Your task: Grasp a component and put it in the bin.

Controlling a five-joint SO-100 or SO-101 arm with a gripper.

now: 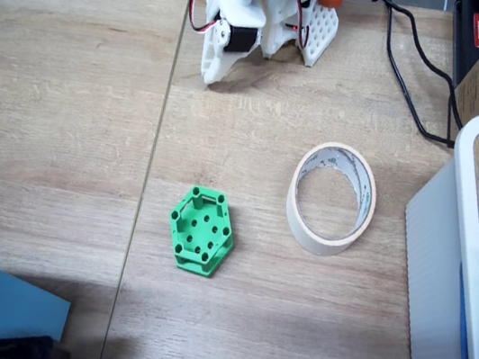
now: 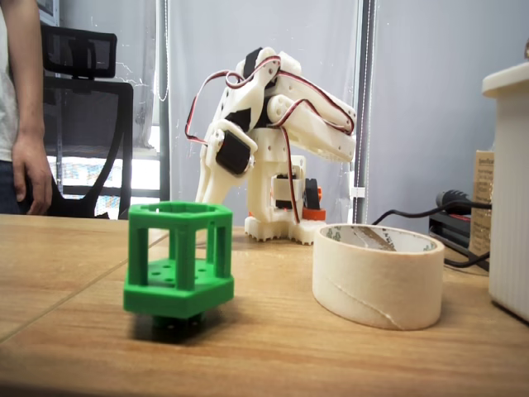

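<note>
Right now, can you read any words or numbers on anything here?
No words or numbers can be read.
Red label on the black box at the top right of the overhead-looking fixed view: too blurred to read.
Green part: no text.
Tape roll: printing inside the core, too blurred to read.

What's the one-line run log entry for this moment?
arm: folded at base | gripper: away from parts, state unclear | component: on table, untouched | bin: empty, beside component | phase: pre-grasp
</note>
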